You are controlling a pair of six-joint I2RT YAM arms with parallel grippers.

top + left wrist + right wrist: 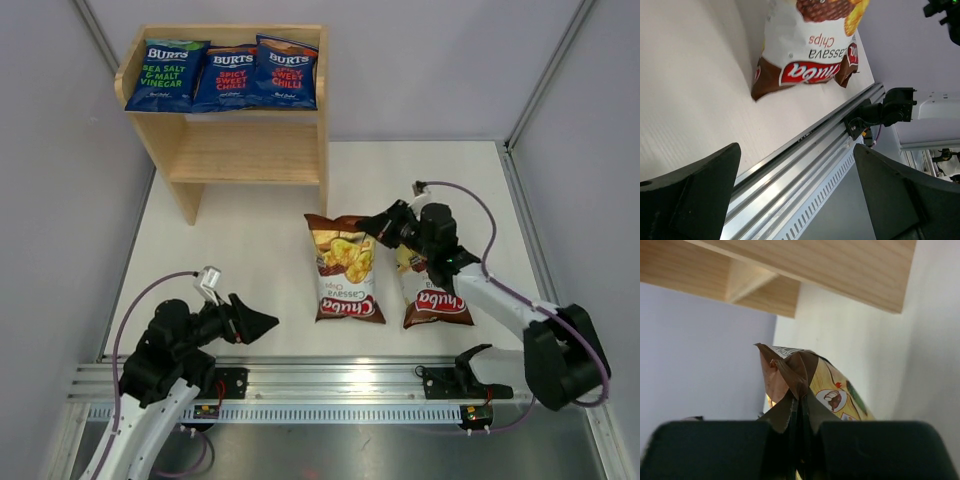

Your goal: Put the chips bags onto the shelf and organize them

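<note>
Right wrist: tool (795, 426) tight on Chuba bag (812, 377)

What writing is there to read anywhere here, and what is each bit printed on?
"BURTS SEA SALT & MALT VINEGAR": left blue bag.
"BURTS SPICY SWEET CHILLI": middle blue bag.
"BURTS SWEET CHILLI": right blue bag.
"Chuba Cassava Chips": left brown bag.
"Chuba": right brown bag.
Fine print on every bag: too small to read.

Lab test cell: plain grey walls (60, 150), aluminium mounting rail (330, 378).
</note>
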